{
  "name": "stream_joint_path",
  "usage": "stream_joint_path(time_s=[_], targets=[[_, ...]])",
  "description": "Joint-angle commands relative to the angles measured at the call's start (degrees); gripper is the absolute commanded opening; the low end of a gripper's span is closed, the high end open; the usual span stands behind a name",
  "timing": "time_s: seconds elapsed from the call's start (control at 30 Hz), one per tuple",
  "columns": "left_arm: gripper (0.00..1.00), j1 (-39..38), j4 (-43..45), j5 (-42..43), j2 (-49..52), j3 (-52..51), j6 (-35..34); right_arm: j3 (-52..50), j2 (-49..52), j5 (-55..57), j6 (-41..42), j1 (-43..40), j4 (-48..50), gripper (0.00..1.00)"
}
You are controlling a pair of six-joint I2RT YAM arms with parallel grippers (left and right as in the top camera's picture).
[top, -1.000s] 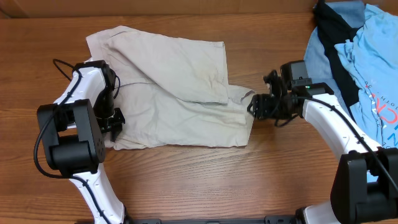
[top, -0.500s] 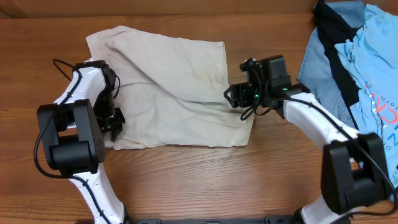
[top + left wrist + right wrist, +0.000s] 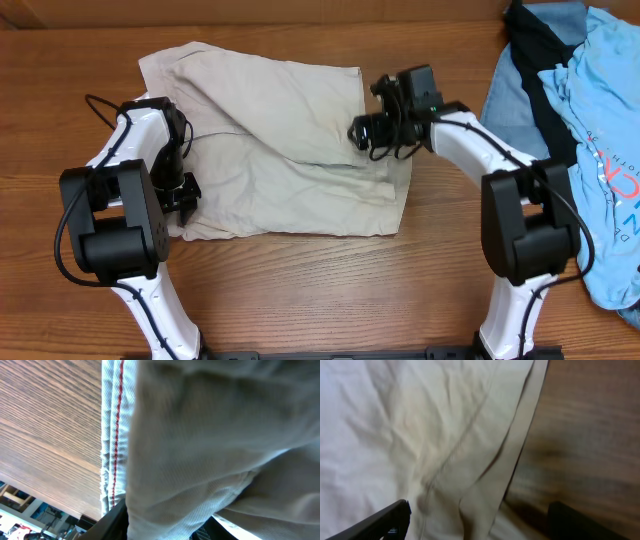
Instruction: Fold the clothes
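Note:
The beige shorts [image 3: 280, 120] lie spread on the wooden table, one leg folded over the other. My left gripper [image 3: 181, 196] is at their lower left edge and is part open around the cloth. In the left wrist view the fabric [image 3: 210, 430] fills the space between the jaws [image 3: 160, 530], with a red-stitched seam beside it. My right gripper [image 3: 362, 132] hovers over the right hem of the upper leg. In the right wrist view its fingers [image 3: 480, 522] are wide open, with the hem [image 3: 520, 445] between them and nothing held.
A pile of light blue and dark clothes [image 3: 580, 90] lies at the right of the table. Bare wood [image 3: 300, 290] runs along the front. A black cable [image 3: 100, 105] loops by the left arm.
My right gripper has moved left and toward the back, from the table just right of the shorts to above the upper leg's hem. The left arm has not moved.

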Motion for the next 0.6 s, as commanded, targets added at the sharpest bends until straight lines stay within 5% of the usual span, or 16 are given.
stream_joint_path(time_s=[0.0, 0.27, 0.57], targets=[[0.4, -0.39, 0.61, -0.35, 0.07, -0.55, -1.2, 6.51, 3.85, 0.42, -0.13, 0.13, -0.92, 0.91], [0.4, -0.39, 1.14, 0.7, 0.07, -0.55, -1.18, 8.66, 10.16, -0.02, 0.66, 0.13, -0.81, 0.89], [0.4, -0.39, 1.22, 0.68, 0.07, -0.55, -1.18, 8.66, 12.63, -1.03, 1.49, 3.3, 2.01, 0.42]])
